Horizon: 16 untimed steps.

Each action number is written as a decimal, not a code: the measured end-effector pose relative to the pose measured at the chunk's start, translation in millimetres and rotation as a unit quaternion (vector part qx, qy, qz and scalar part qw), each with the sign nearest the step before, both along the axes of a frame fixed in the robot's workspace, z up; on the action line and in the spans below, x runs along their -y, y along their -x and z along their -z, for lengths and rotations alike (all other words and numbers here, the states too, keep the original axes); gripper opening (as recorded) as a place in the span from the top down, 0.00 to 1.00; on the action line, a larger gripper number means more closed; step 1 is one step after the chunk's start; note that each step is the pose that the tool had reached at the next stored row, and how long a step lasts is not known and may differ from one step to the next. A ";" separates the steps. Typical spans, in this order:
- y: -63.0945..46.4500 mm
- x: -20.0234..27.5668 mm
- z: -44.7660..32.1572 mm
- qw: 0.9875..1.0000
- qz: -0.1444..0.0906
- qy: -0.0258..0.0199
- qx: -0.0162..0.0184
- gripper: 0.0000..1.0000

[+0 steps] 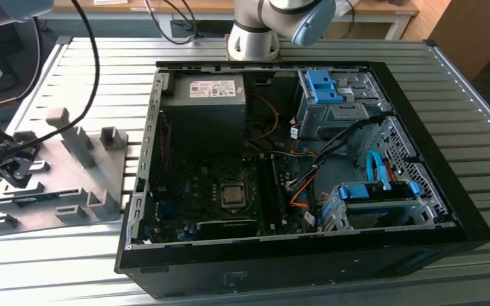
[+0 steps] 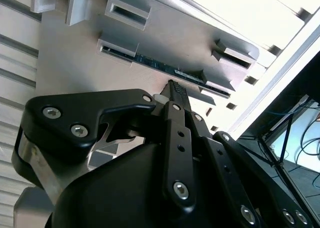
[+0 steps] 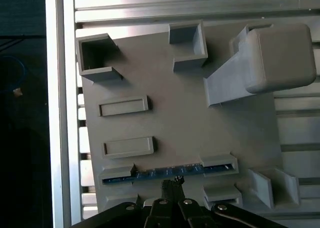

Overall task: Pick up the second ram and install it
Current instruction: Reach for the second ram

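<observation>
The second ram (image 3: 167,174) is a thin blue-green stick standing on edge in two slotted holders of the grey tray (image 3: 190,112). It also shows in the second wrist view (image 2: 155,63) and at the exterior view's left (image 1: 36,199). My gripper (image 3: 172,184) hovers just over the ram's middle. Its black fingers (image 2: 176,95) are drawn together to a narrow tip, shut, with nothing between them. In the exterior view the gripper (image 1: 13,175) hangs above the tray's near left part. The ram's lower edge is hidden in the holders.
The open computer case (image 1: 296,166) lies on the slatted metal table (image 1: 449,83), with the motherboard (image 1: 219,191) inside it. The tray carries raised grey posts (image 1: 74,137) and empty slots (image 3: 125,106). A black cable (image 1: 92,64) hangs above the tray.
</observation>
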<state>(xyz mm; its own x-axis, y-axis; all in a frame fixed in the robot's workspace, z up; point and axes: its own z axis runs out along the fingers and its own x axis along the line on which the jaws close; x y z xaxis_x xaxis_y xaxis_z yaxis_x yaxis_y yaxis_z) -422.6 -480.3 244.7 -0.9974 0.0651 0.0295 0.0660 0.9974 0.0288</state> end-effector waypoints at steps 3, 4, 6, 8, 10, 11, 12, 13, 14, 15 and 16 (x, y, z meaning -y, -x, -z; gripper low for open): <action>0.0 0.0 3.9 1.000 0.000 0.000 0.000 0.90; 0.0 0.0 5.2 1.000 0.000 0.000 0.000 0.90; 0.0 0.0 7.7 1.000 0.000 0.000 0.000 0.90; 0.0 0.0 10.2 1.000 0.000 0.000 0.000 0.90; 0.0 0.0 13.0 1.000 0.000 0.000 0.000 0.90; 0.0 0.0 14.5 1.000 0.000 0.000 0.000 0.90; 0.0 0.0 15.9 1.000 0.000 0.000 0.000 0.90; 0.0 0.0 17.1 1.000 0.000 0.000 0.000 0.90; 0.0 0.0 18.1 1.000 0.000 0.000 0.000 0.90; 0.0 0.0 19.0 1.000 0.000 0.000 0.000 0.90; 0.0 0.0 19.2 1.000 0.000 0.000 0.000 0.90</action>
